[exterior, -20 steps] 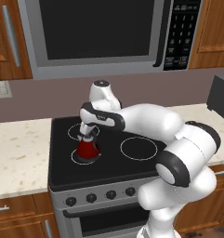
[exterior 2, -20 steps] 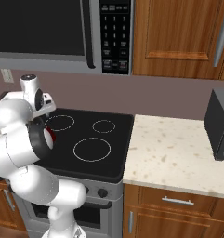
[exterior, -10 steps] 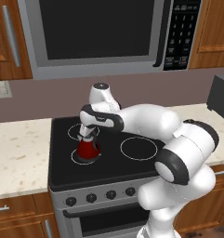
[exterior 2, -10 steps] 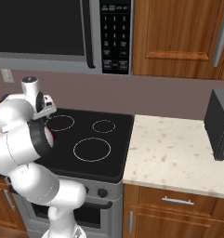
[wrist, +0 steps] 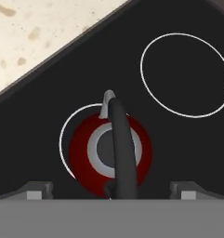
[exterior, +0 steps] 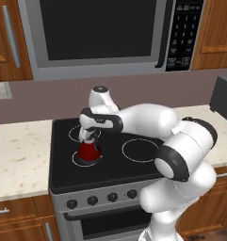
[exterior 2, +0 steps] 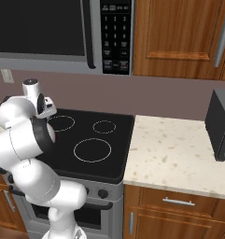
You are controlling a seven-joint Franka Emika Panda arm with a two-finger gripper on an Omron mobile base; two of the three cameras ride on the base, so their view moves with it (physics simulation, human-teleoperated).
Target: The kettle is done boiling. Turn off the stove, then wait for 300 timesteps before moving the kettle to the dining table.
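Small red cone-shaped kettle (exterior: pixel 89 150) with dark arched handle sitting on front-left ring of black glass cooktop (exterior: pixel 133 162). Two-finger gripper (wrist: pixel 111 189) poised directly above, jaws spread full wide either side of handle, gripping nothing. Hand view looks straight down on silver-grey lid (wrist: pixel 109 148); right base view adds beige speckled counter (exterior 2: pixel 179 156) alongside.

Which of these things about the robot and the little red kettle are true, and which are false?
1. The kettle sits on a front burner ring of the stove. True.
2. The end effector is squeezing the kettle's handle. False: it is open above the kettle, fingers either side of the handle.
3. The kettle has tipped over. False: it stands upright.
4. A microwave hangs above the stove. True.
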